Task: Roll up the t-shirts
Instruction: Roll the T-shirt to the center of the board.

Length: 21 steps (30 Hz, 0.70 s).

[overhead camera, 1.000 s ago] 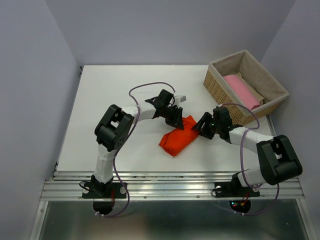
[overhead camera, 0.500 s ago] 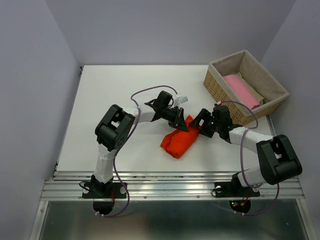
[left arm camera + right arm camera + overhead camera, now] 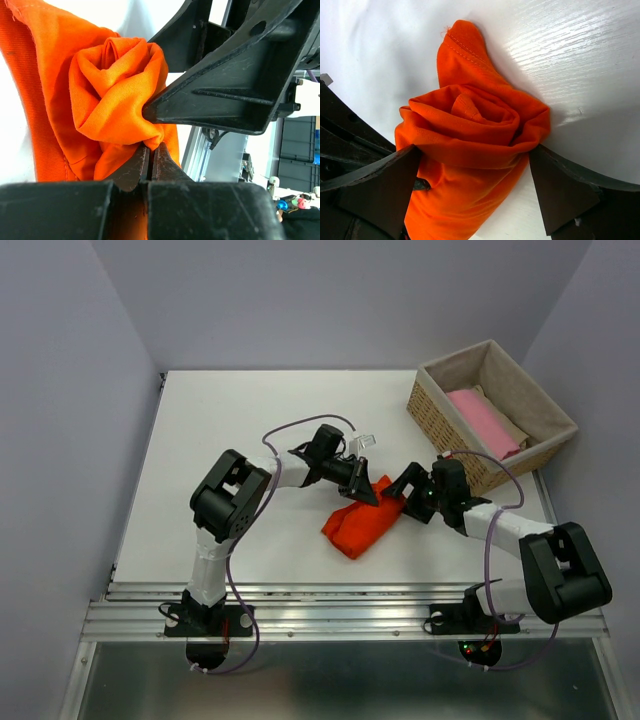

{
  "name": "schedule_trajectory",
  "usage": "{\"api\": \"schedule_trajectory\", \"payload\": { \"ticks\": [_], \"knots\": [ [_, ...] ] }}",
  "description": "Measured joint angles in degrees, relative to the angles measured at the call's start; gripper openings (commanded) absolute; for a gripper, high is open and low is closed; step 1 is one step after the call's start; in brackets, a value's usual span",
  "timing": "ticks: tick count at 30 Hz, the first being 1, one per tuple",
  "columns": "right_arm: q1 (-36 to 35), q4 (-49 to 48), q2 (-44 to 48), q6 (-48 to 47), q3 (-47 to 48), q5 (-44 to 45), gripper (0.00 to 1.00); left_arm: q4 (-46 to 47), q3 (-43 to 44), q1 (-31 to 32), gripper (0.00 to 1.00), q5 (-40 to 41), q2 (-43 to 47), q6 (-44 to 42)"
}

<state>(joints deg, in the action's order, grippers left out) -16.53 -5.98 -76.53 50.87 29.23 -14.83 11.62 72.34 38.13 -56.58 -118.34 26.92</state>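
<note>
Our left gripper point(image 3: 150, 150) is pinched shut on a fold of the rolled orange-red t-shirt point(image 3: 362, 525), which lies in the middle of the table point(image 3: 230, 420). Our right gripper point(image 3: 475, 150) straddles the roll's end with jaws wide. The basket point(image 3: 440, 415) sits well apart at the far right edge.

The surface point(image 3: 220, 430) I work on is white and glossy and fills the middle of the top view. In my right wrist view it takes the upper right point(image 3: 580, 50), with a faint grain and glare. A woven, cloth-lined basket point(image 3: 430, 412) sits at the upper right of the top view, turned at an angle to the surface's edges. Pale lilac-grey walls point(image 3: 340, 300) close in the back and both sides. A ribbed metal rail point(image 3: 340, 612) runs along the bottom, with a grey panel point(image 3: 300, 680) below it. At the lower right of my left wrist view, small coloured bits point(image 3: 290, 204) are too blurred to name.
</note>
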Motion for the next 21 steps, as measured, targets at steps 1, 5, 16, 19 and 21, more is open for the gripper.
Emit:
{"api": "schedule_trajectory", "payload": {
  "ticks": [1,5,16,19,21],
  "knots": [
    [0.0,0.0,-0.1,0.1,-0.1,0.0,0.94,0.3,-0.2,0.0,0.0,-0.1,0.0,0.2],
    [0.0,-0.5,-0.7,0.4,-0.1,0.0,0.94,1.1,-0.6,0.0,0.0,-0.2,0.0,0.6],
    [0.2,-14.9,-5.4,5.1,-4.3,-2.3,0.77,4.4,-1.1,-0.5,0.0,-1.9,0.0,2.5],
    [0.3,-21.3,-7.3,7.1,-6.0,-4.2,0.75,5.2,-1.9,-0.8,0.0,-2.8,0.0,2.8],
    [0.3,-24.1,-7.7,7.8,-7.1,-5.4,0.68,5.8,-2.3,-0.8,0.0,-3.2,0.0,2.8]
  ]
}}
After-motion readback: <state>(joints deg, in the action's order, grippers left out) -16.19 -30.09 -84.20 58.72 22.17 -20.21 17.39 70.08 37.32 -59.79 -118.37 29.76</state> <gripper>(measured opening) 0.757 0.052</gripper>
